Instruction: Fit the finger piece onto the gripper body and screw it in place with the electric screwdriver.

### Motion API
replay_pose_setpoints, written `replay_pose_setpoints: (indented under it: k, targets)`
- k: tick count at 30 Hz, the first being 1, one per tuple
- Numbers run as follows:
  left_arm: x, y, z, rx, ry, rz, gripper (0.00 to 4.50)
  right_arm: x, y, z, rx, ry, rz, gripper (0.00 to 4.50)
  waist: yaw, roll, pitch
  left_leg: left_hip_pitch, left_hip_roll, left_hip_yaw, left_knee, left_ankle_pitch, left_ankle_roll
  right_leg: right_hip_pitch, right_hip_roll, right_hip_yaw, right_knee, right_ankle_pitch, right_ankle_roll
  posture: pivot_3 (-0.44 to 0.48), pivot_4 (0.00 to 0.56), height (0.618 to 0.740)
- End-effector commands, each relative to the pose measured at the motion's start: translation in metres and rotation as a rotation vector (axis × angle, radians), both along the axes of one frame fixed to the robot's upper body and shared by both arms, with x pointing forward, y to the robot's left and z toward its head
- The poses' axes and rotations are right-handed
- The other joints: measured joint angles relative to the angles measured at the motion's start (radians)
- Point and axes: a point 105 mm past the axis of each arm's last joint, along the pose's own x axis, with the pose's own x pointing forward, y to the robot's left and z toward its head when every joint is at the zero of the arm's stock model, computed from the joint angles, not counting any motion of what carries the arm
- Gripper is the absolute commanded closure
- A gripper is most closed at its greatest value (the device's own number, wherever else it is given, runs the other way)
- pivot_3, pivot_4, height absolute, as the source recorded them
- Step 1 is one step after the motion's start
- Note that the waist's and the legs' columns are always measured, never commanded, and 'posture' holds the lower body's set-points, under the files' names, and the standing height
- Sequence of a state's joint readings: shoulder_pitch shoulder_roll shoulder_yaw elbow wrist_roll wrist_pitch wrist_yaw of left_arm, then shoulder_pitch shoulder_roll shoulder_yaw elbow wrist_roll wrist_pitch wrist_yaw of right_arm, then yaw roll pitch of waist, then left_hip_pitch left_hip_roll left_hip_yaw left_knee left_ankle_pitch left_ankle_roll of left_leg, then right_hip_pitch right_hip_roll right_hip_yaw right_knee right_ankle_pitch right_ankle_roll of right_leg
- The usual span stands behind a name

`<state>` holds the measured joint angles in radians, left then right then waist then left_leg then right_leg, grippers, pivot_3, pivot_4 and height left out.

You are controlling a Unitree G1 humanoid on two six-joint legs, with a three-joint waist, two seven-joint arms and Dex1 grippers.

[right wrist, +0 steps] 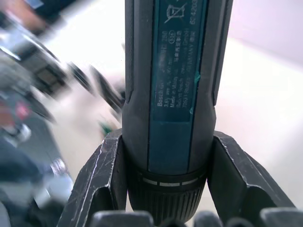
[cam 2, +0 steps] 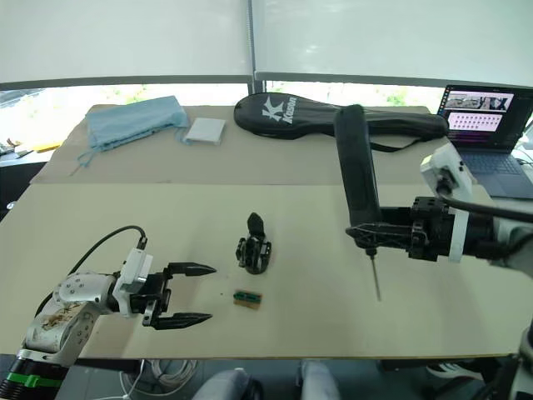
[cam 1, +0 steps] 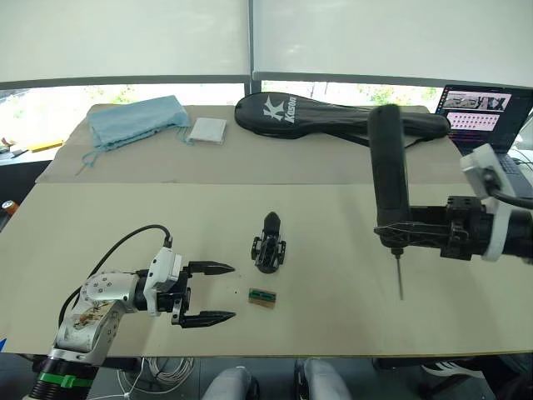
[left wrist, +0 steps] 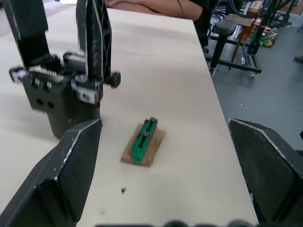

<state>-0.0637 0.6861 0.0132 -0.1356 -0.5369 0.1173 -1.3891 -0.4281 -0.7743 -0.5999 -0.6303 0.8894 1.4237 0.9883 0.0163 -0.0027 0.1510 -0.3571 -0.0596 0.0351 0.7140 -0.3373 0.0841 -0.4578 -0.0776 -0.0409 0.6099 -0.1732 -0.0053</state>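
The gripper body (cam 1: 269,243) stands near the middle of the table, black, with a pointed finger sticking up. In the left wrist view two black uprights rise from the gripper body (left wrist: 61,94); I cannot tell whether one of them is the finger piece. My left gripper (cam 1: 231,292) is open just above the table, left of the body, tips pointing right. My right gripper (cam 1: 404,232) is shut on the electric screwdriver (cam 1: 389,167), held upright to the right of the body with its thin bit pointing down above the table. Its fingers (right wrist: 102,184) clamp the screwdriver (right wrist: 170,71) near the collar.
A small green-and-tan block (cam 1: 263,297) lies just in front of the body. At the back are a black racket bag (cam 1: 333,117), a blue cloth (cam 1: 137,119) and a white packet (cam 1: 207,130). An open laptop (cam 1: 483,117) sits far right. A person's arm (left wrist: 151,5) rests at the table's edge.
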Motion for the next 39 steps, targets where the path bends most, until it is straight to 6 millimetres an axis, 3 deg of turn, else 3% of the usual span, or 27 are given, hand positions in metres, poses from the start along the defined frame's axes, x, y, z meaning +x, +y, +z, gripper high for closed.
replay_pose_setpoints:
  k: [1,5,9,12,16,22,28,39]
  targets:
    - [0.000,-0.002,0.004,0.012,-0.039,-0.019,0.00,-0.017,0.031,0.013,0.114,-0.269,0.054,2.58,-0.002,0.000,0.000,0.000,0.000,0.000,0.000,0.000,0.000,0.000,0.000,0.000,0.000,0.000,0.000,0.000,0.150,0.740]
    - [0.004,0.000,-0.006,0.028,-0.056,0.005,0.00,-0.030,0.055,0.017,0.269,-0.461,0.064,2.58,-0.004,0.000,0.000,0.001,-0.001,0.000,0.000,0.000,-0.001,0.000,0.001,0.000,0.001,0.000,0.000,0.000,0.150,0.740]
    - [0.007,0.005,-0.022,0.106,-0.086,0.018,0.00,-0.043,0.071,-0.006,0.242,-0.483,0.267,2.58,-0.006,0.000,0.000,0.004,-0.004,0.000,0.000,0.001,-0.001,0.001,0.001,-0.001,0.001,0.000,0.001,0.000,0.150,0.740]
    - [0.015,0.004,-0.022,0.075,-0.063,0.062,0.00,-0.030,0.075,-0.012,0.316,-0.498,0.265,2.58,-0.009,0.000,0.000,0.004,-0.005,0.001,0.001,0.001,-0.001,0.002,0.001,-0.002,0.001,0.001,0.001,0.000,0.150,0.740]
    - [0.018,-0.009,-0.032,0.074,-0.034,0.043,0.00,-0.020,0.091,-0.029,0.289,-0.516,0.344,2.58,-0.012,0.000,0.000,0.005,-0.005,0.001,0.001,0.001,-0.001,0.002,0.001,-0.002,0.002,0.001,0.002,0.000,0.150,0.740]
    - [0.018,-0.022,-0.046,0.086,0.004,0.017,0.00,-0.009,0.108,-0.039,0.282,-0.554,0.407,2.58,-0.016,0.000,0.000,0.005,-0.005,0.001,0.001,0.002,-0.002,0.001,0.002,-0.003,0.002,0.001,0.002,0.000,0.150,0.740]
    - [0.026,-0.027,-0.055,0.094,0.009,0.027,0.00,-0.007,0.115,-0.042,0.284,-0.566,0.449,2.58,-0.008,0.000,0.000,0.005,-0.005,0.001,0.001,0.002,-0.002,0.002,0.001,-0.002,0.002,0.001,0.002,0.000,0.150,0.740]
    - [0.023,-0.042,-0.066,0.106,0.010,-0.057,0.00,-0.009,0.117,-0.051,0.255,-0.549,0.477,2.58,-0.002,0.000,-0.001,0.005,-0.005,0.000,0.002,0.002,-0.002,0.003,0.000,0.000,0.002,0.001,0.002,0.000,0.150,0.740]
